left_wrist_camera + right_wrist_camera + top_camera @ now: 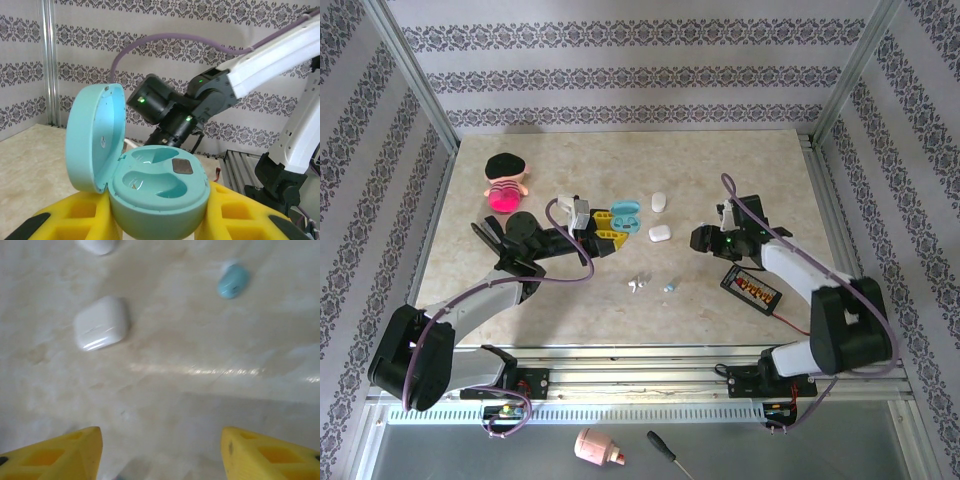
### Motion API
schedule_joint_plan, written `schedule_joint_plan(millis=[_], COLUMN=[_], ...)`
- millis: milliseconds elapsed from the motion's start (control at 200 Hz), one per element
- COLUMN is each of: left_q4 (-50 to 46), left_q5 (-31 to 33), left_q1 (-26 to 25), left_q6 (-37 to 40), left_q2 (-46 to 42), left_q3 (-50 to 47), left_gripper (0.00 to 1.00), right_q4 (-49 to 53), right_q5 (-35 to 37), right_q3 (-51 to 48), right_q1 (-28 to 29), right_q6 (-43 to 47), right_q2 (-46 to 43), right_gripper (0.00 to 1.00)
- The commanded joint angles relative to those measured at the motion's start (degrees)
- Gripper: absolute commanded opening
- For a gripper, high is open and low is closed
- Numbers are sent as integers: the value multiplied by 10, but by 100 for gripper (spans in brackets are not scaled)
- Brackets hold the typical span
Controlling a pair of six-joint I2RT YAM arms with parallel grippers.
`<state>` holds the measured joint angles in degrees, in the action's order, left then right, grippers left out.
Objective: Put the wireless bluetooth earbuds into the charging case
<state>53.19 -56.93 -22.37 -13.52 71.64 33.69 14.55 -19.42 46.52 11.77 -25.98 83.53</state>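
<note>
Holding: left tool (608,227) clamps the open pale-teal pebble-shaped plastic charging case (160,190), lid up, empty wells facing upward, likely steadied for loading.
Right tool (160,452): yellow fingers wide, empty, right of that case.
Earbuds: tiny teal plastic bud (669,286) and tiny white plastic bud (638,285) lie loose just nearside of the case.
Surface: beige marbled worktop (740,160), damask-papered walls (640,70).

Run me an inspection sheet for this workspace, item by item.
Surface: beige marbled table, no spills seen.
Job's things: teal case open, wells look empty; far white case and near white case closed; white bud and teal bud loose on table.
Clutter: doll; red-black module; screwdriver and pink item below the table edge.
Grippers: left gripper shut on teal case; right gripper open, empty.
Cables: purple cables along both arms.
Surroundings: patterned walls, metal frame.
</note>
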Motion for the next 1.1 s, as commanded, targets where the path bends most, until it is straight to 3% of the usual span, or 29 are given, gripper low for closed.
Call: schedule_joint_plan(millis=[0, 190, 490, 1094], left_q4=[22, 26, 32, 57], left_q5=[-10, -9, -9, -10], left_q1=[8, 8, 8, 8], left_q6=[6, 2, 1, -15], left_q2=[-5, -10, -3, 3], left_q3=[-5, -13, -13, -16], left_gripper=[23, 23, 23, 23], right_q4=[-37, -53, -25, -53], right_q5=[63, 64, -17, -88], right_q3=[44, 116, 215, 130], right_q1=[-11, -25, -42, -34], right_q6=[-31, -2, 40, 52], right_q2=[53, 151, 271, 212], right_gripper=[58, 56, 55, 49])
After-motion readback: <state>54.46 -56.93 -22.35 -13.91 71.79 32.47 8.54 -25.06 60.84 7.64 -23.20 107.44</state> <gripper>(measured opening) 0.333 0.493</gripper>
